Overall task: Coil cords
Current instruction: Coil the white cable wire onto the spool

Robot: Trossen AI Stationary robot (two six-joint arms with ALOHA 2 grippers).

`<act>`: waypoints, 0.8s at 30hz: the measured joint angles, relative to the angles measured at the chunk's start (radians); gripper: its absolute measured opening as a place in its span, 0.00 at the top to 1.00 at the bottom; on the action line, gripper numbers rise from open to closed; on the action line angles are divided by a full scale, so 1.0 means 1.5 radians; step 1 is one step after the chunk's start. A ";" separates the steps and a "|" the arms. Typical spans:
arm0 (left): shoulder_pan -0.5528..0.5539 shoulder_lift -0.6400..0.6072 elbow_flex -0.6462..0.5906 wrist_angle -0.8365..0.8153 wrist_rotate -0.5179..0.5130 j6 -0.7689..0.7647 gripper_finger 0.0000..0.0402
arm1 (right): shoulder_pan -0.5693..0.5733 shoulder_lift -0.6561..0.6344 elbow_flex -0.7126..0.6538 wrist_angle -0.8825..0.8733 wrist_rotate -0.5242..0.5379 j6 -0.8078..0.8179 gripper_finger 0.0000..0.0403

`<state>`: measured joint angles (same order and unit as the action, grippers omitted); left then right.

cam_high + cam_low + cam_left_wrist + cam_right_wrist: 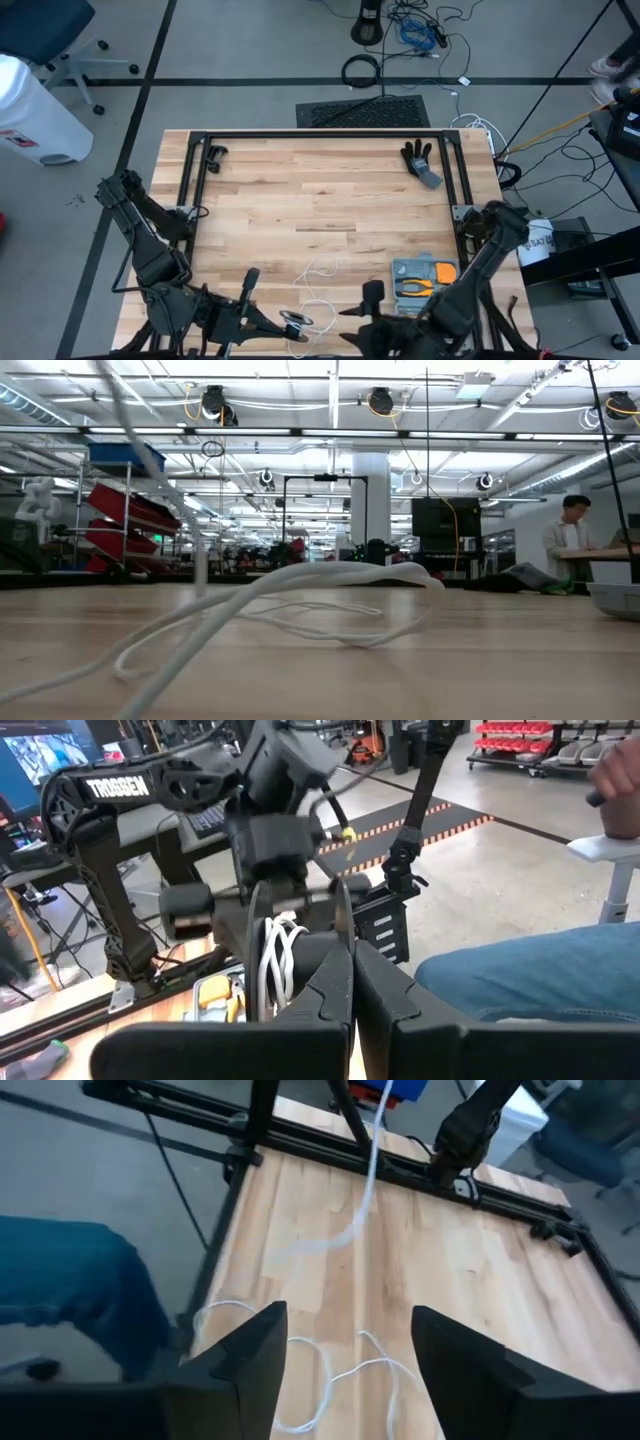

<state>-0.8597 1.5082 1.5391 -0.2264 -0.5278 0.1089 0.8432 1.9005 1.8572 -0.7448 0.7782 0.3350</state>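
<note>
Hovering high at the table's (320, 190) near edge, the left gripper (290, 322) has its fingers (330, 990) pressed together, tip by the reel (295, 320); whether it pinches the cord there cannot be told. The white cord (322, 270) lies in loose loops on the wood just beyond, between the two grippers. Farther right, the right gripper (350, 312) hangs half open over the cord (330, 1370), holding nothing. Beside it sits a grey tray (405, 270) with orange tools. A black glove (420, 160) lies at the far right corner.
</note>
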 joint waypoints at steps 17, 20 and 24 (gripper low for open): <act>0.001 0.000 0.000 0.000 0.000 0.000 1.00 | -0.049 0.050 -0.001 0.091 -0.015 0.046 0.61; 0.001 0.000 0.000 0.000 0.000 0.000 1.00 | -0.056 0.051 -0.001 0.091 -0.017 0.047 0.61; 0.001 0.000 0.000 0.000 0.000 0.001 1.00 | -0.057 0.051 -0.001 0.093 -0.018 0.049 0.61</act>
<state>-0.8580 1.5082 1.5391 -0.2268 -0.5282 0.1097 0.7579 1.9770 1.8557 -0.6051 0.7516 0.4081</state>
